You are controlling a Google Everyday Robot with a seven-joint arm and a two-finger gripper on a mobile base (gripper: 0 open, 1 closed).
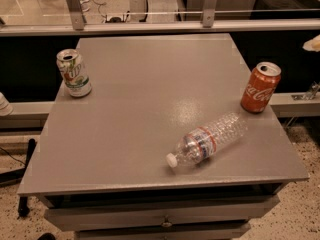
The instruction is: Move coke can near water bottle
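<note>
Grey and flat, the table point(150, 84) filled most of my feed, with a metal rail point(150, 28) behind its far edge and a drawer front point(165, 216) below its near edge. I counted two cans and one bottle on it. The coke can point(260, 87) stood upright at the right edge, with nothing touching it. The water bottle point(207, 140) lay on its side near that can, toward the front. Its white cap pointed to the near left, and its base end was closest to the can but apart from it. The white and green can point(74, 73) stood upright at the left edge, well apart from both. One gripper point(313, 43) showed only as a pale tip at the right border, above and right of the coke can and clear of it. I could not tell whether it was apart or together.
</note>
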